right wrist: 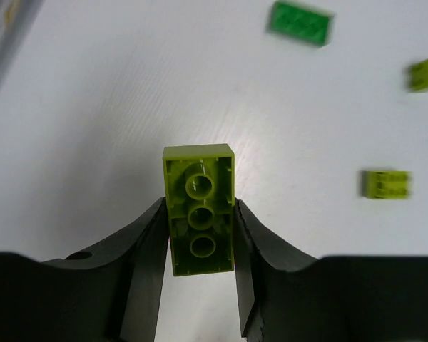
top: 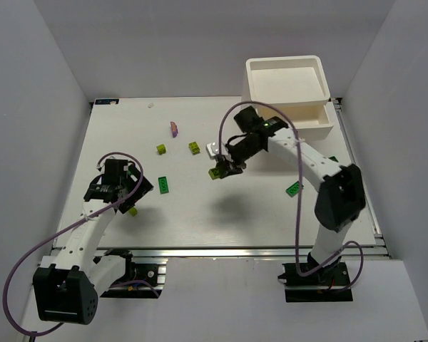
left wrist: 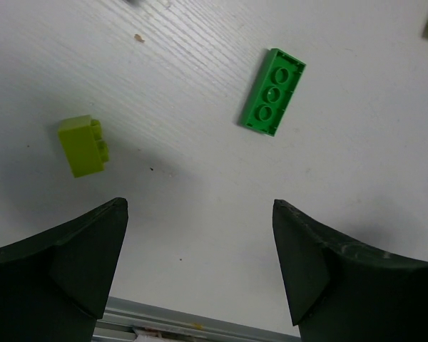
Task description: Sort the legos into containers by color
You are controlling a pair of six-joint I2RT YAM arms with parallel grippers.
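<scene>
Looked down on a white worktop (top: 200,206) boxed in by pale walls (top: 50,85), metal rail (top: 235,251) along the near edge. Found the right hand (right wrist: 200,206) pinching a yellow-green lego (right wrist: 198,214) around mid-worktop, the left hand (left wrist: 198,206) spread wide near a green lego (left wrist: 273,91). Spotted the containers (top: 285,102) tucked in the far right corner, open surface in between.

Left hand (left wrist: 200,206) wide open, pointing down; right hand (right wrist: 200,208) clamped on yellow-green lego (right wrist: 198,171), arm stretched forward.
</scene>
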